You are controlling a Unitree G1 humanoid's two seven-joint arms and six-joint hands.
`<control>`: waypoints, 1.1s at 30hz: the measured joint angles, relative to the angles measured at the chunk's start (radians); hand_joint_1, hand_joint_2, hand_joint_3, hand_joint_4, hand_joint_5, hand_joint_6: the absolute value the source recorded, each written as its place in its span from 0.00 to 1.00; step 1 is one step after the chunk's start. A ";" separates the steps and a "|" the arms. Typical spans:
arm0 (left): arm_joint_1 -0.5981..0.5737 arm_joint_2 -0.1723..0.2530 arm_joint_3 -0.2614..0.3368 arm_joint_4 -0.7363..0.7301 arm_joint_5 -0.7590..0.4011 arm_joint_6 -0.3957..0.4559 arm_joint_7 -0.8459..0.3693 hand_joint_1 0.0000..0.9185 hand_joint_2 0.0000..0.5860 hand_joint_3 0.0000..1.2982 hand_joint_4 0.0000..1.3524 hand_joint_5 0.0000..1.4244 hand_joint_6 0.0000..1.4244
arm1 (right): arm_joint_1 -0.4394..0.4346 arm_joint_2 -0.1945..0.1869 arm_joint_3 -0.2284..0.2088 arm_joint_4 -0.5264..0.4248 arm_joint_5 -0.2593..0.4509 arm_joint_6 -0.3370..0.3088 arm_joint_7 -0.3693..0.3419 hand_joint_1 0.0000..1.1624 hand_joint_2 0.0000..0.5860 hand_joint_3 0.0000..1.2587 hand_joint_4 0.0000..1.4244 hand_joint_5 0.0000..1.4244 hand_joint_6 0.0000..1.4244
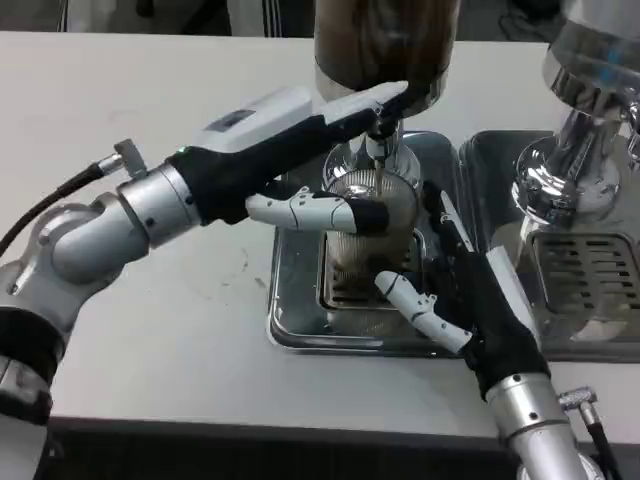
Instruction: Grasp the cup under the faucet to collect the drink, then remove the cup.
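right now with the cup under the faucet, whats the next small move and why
Probably keep both hands where they are for a moment. The left hand reaches up to the faucet, and a thin stream of drink runs into the clear cup. The right hand holds the cup on the drip tray. The cup looks only partly filled, so pulling it out now would likely spill.

Lab demo bench, drink dispenser [385, 45], white table [150, 90]
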 measured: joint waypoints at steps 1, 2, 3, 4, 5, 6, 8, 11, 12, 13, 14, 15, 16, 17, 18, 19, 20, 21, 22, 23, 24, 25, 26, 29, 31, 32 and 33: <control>0.002 0.000 0.002 0.000 -0.007 0.000 -0.008 0.00 0.09 0.04 0.00 0.02 0.04 | -0.006 0.002 0.000 0.009 0.002 -0.002 0.001 0.43 0.43 0.00 0.00 0.00 0.00; 0.003 0.000 0.002 0.000 -0.011 0.000 -0.011 0.00 0.09 0.04 0.00 0.02 0.04 | -0.009 0.002 0.000 0.014 0.003 -0.004 0.001 0.43 0.43 0.00 0.00 0.00 0.00; 0.005 0.000 0.003 0.000 -0.017 0.000 -0.014 0.00 0.09 0.04 0.00 0.02 0.04 | -0.013 0.003 0.000 0.025 0.005 -0.005 0.002 0.43 0.43 0.00 0.00 0.00 0.00; 0.006 0.000 0.004 0.000 -0.029 0.001 -0.023 0.00 0.09 0.04 0.00 0.02 0.04 | -0.015 0.003 0.000 0.031 0.011 -0.005 0.004 0.43 0.43 0.00 0.00 0.00 0.00; 0.007 0.000 0.007 0.000 -0.035 0.002 -0.030 0.00 0.09 0.04 0.00 0.02 0.04 | -0.016 0.003 0.000 0.034 0.015 -0.006 0.008 0.43 0.43 0.00 0.00 0.00 0.00; 0.008 0.000 0.011 -0.001 -0.039 0.003 -0.036 0.00 0.09 0.04 0.00 0.02 0.04 | -0.018 0.004 0.000 0.037 0.016 -0.008 0.009 0.43 0.43 0.00 0.00 0.00 0.00; 0.013 0.000 0.019 -0.002 -0.053 0.006 -0.049 0.00 0.09 0.04 0.00 0.02 0.04 | -0.026 0.003 0.000 0.042 0.018 -0.013 0.010 0.43 0.44 0.00 0.00 0.00 0.00; 0.025 -0.005 0.033 -0.008 -0.089 0.019 -0.084 0.00 0.09 0.04 0.00 0.02 0.04 | -0.045 0.004 -0.001 0.062 0.020 -0.020 0.012 0.43 0.44 0.00 0.00 0.00 0.00; 0.027 -0.007 0.037 -0.009 -0.104 0.024 -0.098 0.00 0.09 0.04 0.00 0.02 0.04 | -0.047 0.004 -0.001 0.068 0.021 -0.021 0.014 0.42 0.44 0.00 0.00 0.00 0.00; 0.028 -0.009 0.039 -0.010 -0.112 0.027 -0.105 0.00 0.09 0.04 0.00 0.02 0.04 | -0.048 0.005 -0.001 0.072 0.021 -0.022 0.014 0.42 0.44 0.00 0.00 0.00 0.00; 0.030 -0.011 0.043 -0.012 -0.122 0.033 -0.118 0.00 0.09 0.04 0.00 0.02 0.04 | -0.050 0.005 -0.001 0.076 0.021 -0.023 0.016 0.42 0.45 0.00 0.00 0.00 0.00; 0.031 -0.013 0.049 -0.013 -0.136 0.037 -0.133 0.00 0.09 0.04 0.00 0.02 0.04 | -0.052 0.006 -0.001 0.081 0.021 -0.024 0.016 0.42 0.45 0.00 0.00 0.00 0.00; 0.032 -0.014 0.053 -0.015 -0.147 0.041 -0.144 0.00 0.09 0.04 0.00 0.02 0.04 | -0.054 0.007 -0.001 0.084 0.022 -0.025 0.016 0.42 0.45 0.00 0.00 0.00 0.00; 0.033 -0.015 0.060 -0.018 -0.154 0.045 -0.157 0.00 0.09 0.05 0.00 0.02 0.04 | -0.055 0.007 -0.001 0.086 0.022 -0.027 0.016 0.42 0.45 0.00 0.00 0.00 0.00; 0.035 -0.018 0.067 -0.020 -0.161 0.050 -0.169 0.00 0.09 0.05 0.00 0.02 0.05 | -0.057 0.007 -0.001 0.088 0.022 -0.029 0.016 0.42 0.45 0.00 0.00 0.00 0.00; 0.036 -0.018 0.070 -0.022 -0.165 0.052 -0.176 0.00 0.09 0.05 0.00 0.02 0.05 | -0.058 0.008 -0.002 0.090 0.022 -0.032 0.016 0.42 0.45 0.00 0.00 0.00 0.00; 0.038 -0.022 0.076 -0.024 -0.181 0.057 -0.194 0.00 0.09 0.05 0.00 0.02 0.05 | -0.059 0.008 -0.002 0.093 0.022 -0.033 0.016 0.42 0.45 0.00 0.00 0.00 0.00; 0.040 -0.026 0.081 -0.025 -0.193 0.062 -0.207 0.00 0.09 0.05 0.00 0.02 0.05 | -0.060 0.009 -0.002 0.097 0.022 -0.034 0.016 0.42 0.45 0.00 0.00 0.00 0.00; 0.043 -0.032 0.090 -0.028 -0.209 0.070 -0.225 0.00 0.09 0.06 0.00 0.03 0.05 | -0.062 0.009 -0.002 0.100 0.022 -0.037 0.016 0.42 0.45 0.00 0.00 0.00 0.00; 0.046 -0.035 0.096 -0.030 -0.218 0.074 -0.237 0.00 0.09 0.06 0.00 0.03 0.05 | -0.063 0.010 -0.002 0.101 0.022 -0.038 0.016 0.42 0.45 0.00 0.00 0.00 0.00; 0.048 -0.039 0.104 -0.031 -0.229 0.078 -0.249 0.00 0.09 0.06 0.00 0.03 0.05 | -0.064 0.010 -0.003 0.102 0.022 -0.038 0.016 0.42 0.45 0.00 0.00 0.00 0.00; 0.049 -0.041 0.112 -0.032 -0.240 0.083 -0.262 0.00 0.09 0.06 0.00 0.03 0.05 | -0.064 0.011 -0.003 0.104 0.022 -0.040 0.016 0.42 0.45 0.00 0.00 0.00 0.00; 0.049 -0.044 0.119 -0.034 -0.254 0.088 -0.274 0.00 0.09 0.06 0.00 0.03 0.05 | -0.064 0.011 -0.004 0.105 0.022 -0.042 0.016 0.42 0.45 0.00 0.00 0.00 0.00; 0.049 -0.054 0.147 -0.050 -0.291 0.099 -0.311 0.00 0.09 0.06 0.00 0.03 0.05 | -0.064 0.014 -0.005 0.106 0.022 -0.045 0.016 0.42 0.45 0.00 0.00 0.00 0.00; 0.049 -0.058 0.154 -0.057 -0.309 0.106 -0.328 0.00 0.09 0.07 0.00 0.04 0.06 | -0.064 0.015 -0.006 0.107 0.021 -0.047 0.016 0.42 0.45 0.00 0.00 0.00 0.00; 0.049 -0.061 0.159 -0.061 -0.314 0.109 -0.338 0.00 0.09 0.07 0.00 0.04 0.06 | -0.064 0.015 -0.006 0.107 0.021 -0.048 0.016 0.42 0.45 0.00 0.00 0.00 0.00; 0.049 -0.064 0.163 -0.065 -0.317 0.112 -0.346 0.00 0.09 0.07 0.00 0.04 0.06 | -0.064 0.015 -0.007 0.108 0.021 -0.049 0.016 0.42 0.45 0.00 0.00 0.00 0.00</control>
